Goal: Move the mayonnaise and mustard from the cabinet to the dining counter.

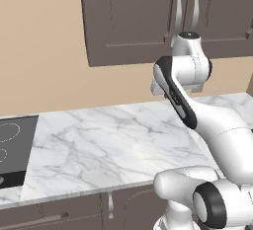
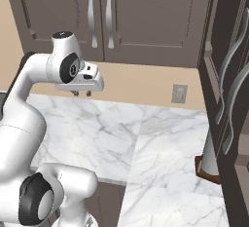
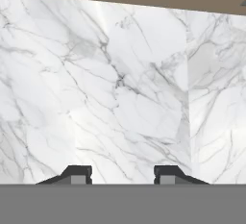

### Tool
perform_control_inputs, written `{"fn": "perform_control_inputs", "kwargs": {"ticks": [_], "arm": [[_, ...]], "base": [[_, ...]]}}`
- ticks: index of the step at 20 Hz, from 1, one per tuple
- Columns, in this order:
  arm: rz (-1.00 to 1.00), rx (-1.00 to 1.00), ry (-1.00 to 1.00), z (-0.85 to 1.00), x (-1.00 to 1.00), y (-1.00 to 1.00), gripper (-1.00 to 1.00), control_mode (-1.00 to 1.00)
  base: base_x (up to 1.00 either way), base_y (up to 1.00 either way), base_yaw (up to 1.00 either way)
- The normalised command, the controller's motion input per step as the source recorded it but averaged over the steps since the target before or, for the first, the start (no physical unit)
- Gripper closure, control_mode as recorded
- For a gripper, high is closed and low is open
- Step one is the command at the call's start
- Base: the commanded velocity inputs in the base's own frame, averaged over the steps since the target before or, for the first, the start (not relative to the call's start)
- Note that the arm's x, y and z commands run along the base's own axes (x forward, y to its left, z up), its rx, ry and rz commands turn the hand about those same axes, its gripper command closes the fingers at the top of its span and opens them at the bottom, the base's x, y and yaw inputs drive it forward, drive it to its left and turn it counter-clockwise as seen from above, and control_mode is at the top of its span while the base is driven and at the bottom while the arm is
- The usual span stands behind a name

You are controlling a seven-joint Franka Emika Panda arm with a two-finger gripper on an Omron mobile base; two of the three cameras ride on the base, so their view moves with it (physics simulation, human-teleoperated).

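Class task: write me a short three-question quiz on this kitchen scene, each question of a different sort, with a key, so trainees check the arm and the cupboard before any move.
1. True or false: the doors of the cabinet are closed.
2. Multiple choice: the gripper hangs over (A) the black cooktop, (B) the marble worktop, (C) a sink.
3. Short answer: is anything held between the jaws?

Key
1. True; both panelled doors sit shut, handles side by side.
2. B; the marble worktop lies under it, and the cooktop is off to the arm's left.
3. No; the jaws stand apart with bare marble showing between them in the hand view.
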Motion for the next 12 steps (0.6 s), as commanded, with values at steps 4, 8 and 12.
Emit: {"fn": "perform_control_inputs", "kwargs": {"ticks": [4, 8, 12], "arm": [[0.0, 0.03, 0.0, 0.0, 0.09, -0.04, -1.0, -1.0], [0.0, 0.04, 0.01, 0.0, 0.26, -0.13, -1.0, -1.0], [0.0, 0.1, 0.0, 0.0, 0.12, -0.28, -1.0, -1.0]], "base": [[0.0, 0.0, 0.0], [0.0, 0.0, 0.0], [0.0, 0.0, 0.0]]}}
